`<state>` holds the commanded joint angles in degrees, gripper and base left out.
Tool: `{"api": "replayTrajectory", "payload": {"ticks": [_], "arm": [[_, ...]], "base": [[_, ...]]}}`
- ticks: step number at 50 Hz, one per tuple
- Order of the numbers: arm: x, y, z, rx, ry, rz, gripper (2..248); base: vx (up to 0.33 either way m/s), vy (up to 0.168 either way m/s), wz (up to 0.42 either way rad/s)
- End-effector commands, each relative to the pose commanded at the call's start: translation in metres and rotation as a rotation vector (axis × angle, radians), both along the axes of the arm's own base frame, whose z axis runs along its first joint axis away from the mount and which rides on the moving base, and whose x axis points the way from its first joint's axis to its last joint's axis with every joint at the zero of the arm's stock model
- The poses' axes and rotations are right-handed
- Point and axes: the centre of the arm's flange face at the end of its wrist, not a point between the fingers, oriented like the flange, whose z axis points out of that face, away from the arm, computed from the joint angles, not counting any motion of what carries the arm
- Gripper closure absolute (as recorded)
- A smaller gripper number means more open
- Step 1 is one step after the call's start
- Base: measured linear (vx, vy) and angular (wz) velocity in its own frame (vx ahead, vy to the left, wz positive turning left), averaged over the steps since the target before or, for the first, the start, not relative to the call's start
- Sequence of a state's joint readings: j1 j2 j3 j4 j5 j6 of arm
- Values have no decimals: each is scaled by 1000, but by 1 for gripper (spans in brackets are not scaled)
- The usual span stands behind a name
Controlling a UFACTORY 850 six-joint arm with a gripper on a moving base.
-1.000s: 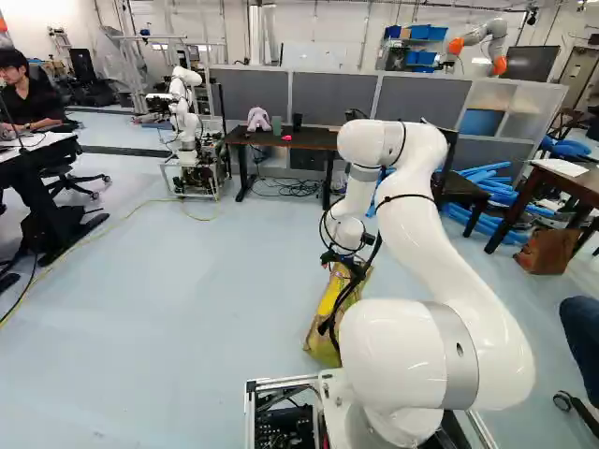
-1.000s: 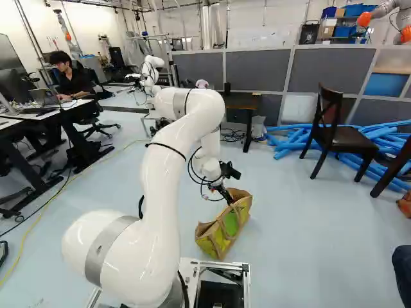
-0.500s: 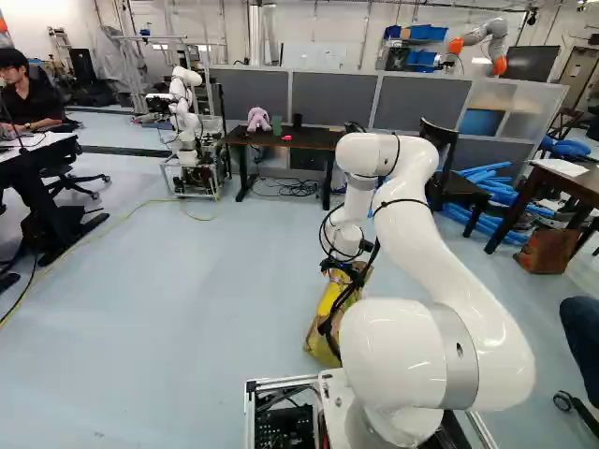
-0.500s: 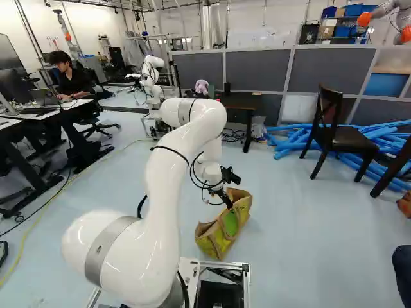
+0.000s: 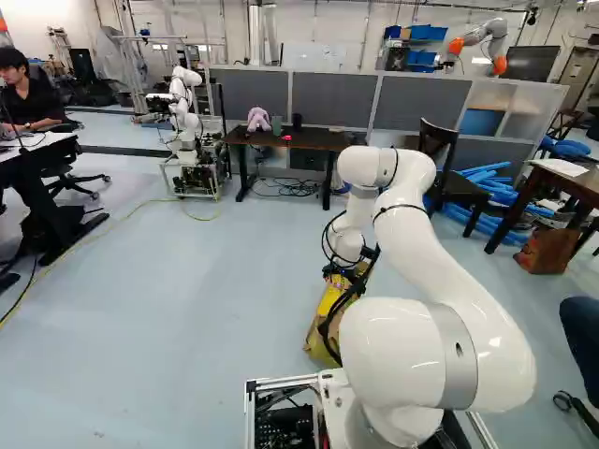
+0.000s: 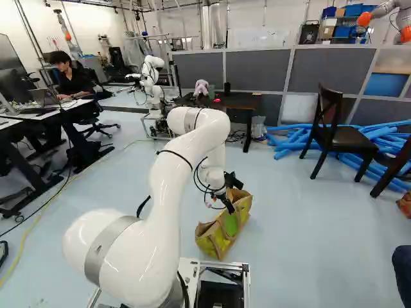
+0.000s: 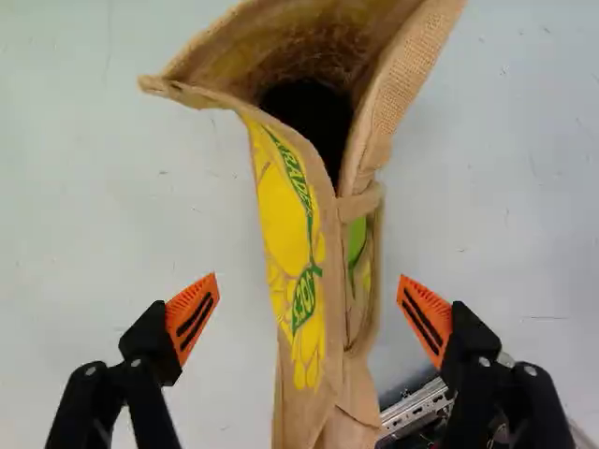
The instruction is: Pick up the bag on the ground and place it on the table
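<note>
Fingers point(image 7: 191, 318) apart, bag point(image 7: 348, 304) between them

Base views, two: behind the arm point(image 6: 168, 199), left and right; facing ahead, slightly down; shared, dark table point(image 5: 314, 140) and bag point(image 6: 221, 234). Wrist view, one: close above the bag, facing down.

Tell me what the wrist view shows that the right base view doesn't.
Only the wrist view shows both orange pads of the black end effector, spread either side of the tan, yellow-printed cloth bag, and the black hollow inside it.
Only the right base view shows the white arm, dark table and dark wooden chair.
Both show the bag and the pale blue floor.
</note>
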<state>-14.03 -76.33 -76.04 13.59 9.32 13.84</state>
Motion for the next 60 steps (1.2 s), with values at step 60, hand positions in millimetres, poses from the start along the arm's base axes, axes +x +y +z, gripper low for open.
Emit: {"api": "replayTrajectory", "payload": {"ticks": [60], "arm": [[0,-21,-91,3,9,-38,3]], "base": [[0,0,0]]}}
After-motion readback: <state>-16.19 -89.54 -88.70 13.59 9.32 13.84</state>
